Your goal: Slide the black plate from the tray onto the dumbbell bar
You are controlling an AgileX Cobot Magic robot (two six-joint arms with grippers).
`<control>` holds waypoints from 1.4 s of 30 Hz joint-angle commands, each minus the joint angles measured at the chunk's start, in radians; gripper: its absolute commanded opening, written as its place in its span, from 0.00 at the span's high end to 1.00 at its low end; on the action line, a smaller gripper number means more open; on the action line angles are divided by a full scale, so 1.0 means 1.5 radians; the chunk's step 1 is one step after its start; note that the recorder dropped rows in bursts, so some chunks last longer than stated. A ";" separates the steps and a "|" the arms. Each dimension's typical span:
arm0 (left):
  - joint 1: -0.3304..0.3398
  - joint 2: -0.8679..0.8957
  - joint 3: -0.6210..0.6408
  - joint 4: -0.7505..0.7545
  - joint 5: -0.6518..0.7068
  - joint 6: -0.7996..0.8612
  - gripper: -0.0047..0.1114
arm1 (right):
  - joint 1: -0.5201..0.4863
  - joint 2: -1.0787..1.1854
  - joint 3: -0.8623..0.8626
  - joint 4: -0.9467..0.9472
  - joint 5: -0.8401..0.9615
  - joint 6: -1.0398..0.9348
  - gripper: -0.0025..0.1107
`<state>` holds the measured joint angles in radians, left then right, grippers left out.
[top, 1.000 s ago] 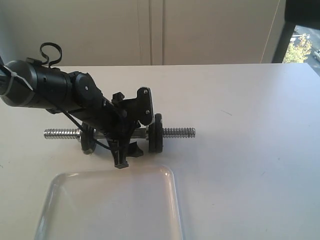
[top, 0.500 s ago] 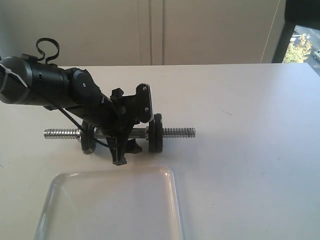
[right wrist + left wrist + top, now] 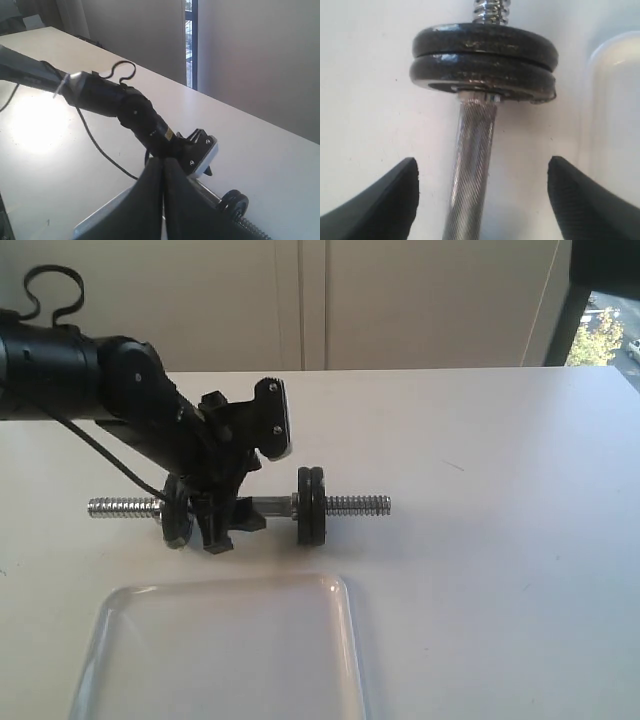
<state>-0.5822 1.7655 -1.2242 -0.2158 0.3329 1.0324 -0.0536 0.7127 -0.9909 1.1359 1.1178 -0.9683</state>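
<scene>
The chrome dumbbell bar [image 3: 350,505] lies across the white table. Two black plates [image 3: 312,505] stand pressed together on its right part, and another black disc [image 3: 178,522] sits on its left part. In the left wrist view the same pair of plates [image 3: 482,60] sits at the far end of the knurled bar [image 3: 470,175]. My left gripper [image 3: 232,528] straddles the bar's middle, open [image 3: 483,170], with both fingers clear of the metal. The translucent tray [image 3: 220,650] in front holds nothing. My right gripper [image 3: 162,162] hangs shut and empty, away from the bar.
The left arm [image 3: 125,107] and its cable reach in from the left above the table. The tray's rim [image 3: 615,125] lies just beside the bar. Bare white tabletop [image 3: 500,540] stretches to the right.
The left arm has risen and drawn back to the left. Its open gripper has shifted left along the bar, away from the pair of plates. The bar and tray have not moved.
</scene>
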 commanded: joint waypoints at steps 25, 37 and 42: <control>0.001 -1.026 0.106 0.253 0.327 -0.775 0.96 | 0.315 -0.323 0.019 -0.620 -0.183 0.387 0.98; 0.001 -1.103 0.415 0.372 0.208 -0.901 0.96 | 0.315 -0.341 0.218 -0.646 -0.336 0.442 0.98; 0.001 -1.096 0.478 0.339 0.212 -0.901 0.96 | 0.315 -0.341 0.228 -0.646 -0.304 0.442 0.98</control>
<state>-0.5800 0.1191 -0.5382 0.3115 0.6595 -0.3067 0.4171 0.1980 -0.6547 0.1627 0.6546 -0.3148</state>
